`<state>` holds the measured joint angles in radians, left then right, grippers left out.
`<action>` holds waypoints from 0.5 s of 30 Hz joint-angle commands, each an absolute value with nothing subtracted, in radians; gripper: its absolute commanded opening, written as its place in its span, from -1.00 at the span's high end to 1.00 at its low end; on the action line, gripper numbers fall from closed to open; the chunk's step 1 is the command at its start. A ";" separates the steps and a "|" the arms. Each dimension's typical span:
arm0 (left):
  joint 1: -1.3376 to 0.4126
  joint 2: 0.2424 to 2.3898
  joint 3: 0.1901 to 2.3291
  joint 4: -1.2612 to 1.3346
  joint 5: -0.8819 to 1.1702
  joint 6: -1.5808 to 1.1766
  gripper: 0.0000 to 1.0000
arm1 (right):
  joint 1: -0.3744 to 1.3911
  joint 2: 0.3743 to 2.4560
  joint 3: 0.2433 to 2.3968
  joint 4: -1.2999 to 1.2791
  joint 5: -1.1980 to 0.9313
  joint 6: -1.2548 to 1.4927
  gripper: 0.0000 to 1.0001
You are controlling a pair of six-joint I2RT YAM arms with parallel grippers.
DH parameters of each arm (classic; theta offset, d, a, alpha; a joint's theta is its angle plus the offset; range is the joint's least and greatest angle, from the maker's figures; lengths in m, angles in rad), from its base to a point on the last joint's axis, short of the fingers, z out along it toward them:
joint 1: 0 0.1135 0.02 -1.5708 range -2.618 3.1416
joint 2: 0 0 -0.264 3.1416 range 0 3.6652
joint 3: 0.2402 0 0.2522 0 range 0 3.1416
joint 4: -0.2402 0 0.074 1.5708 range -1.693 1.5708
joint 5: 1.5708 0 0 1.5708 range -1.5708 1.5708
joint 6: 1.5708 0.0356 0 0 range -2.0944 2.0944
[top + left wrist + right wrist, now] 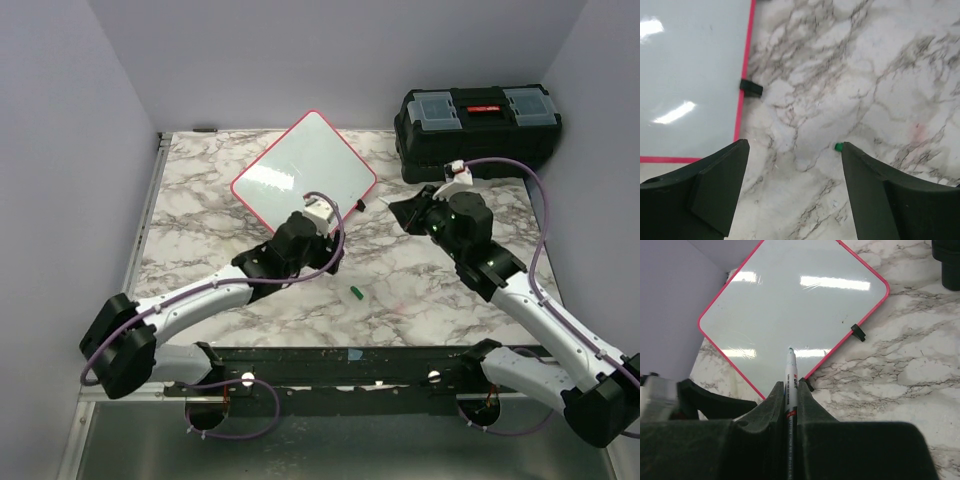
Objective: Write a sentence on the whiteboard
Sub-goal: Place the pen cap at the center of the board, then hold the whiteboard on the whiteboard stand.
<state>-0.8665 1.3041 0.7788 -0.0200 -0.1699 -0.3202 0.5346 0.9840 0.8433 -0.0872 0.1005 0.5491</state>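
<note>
While the right pincer [791,387] is closed tight on a white-barrelled marker [791,372], with the pen's tip sticking out past the fingertips and pointing towards the whiteboard [305,165], the left pincer [794,145] stands spread wide, gripping nothing, with only marbled table [200,200] showing in the gap. The whiteboard lies flat on the table towards the back, turned so that it sits like a diamond. Its pink-red frame runs all around, and its glossy face is plain white with streaks of reflected light. From above, the right pincer is just off the board's lower-right edge, near a small black clip [358,205] on the frame; whether the marker's tip touches anything cannot be told. The left pincer is by the board's near corner, and its wrist view shows that corner of the frame just beyond the left finger. A small green piece [355,293] lies on the table apart from the board, close to the tip of the left pincer's right finger. A black toolbox [478,125] sits at the back right of the table, near the board's right corner but not touching it.
</note>
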 commanded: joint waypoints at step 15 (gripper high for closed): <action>-0.243 1.254 1.126 -0.111 0.251 -0.276 -0.55 | 0.533 1.054 0.910 -0.078 0.006 0.553 0.99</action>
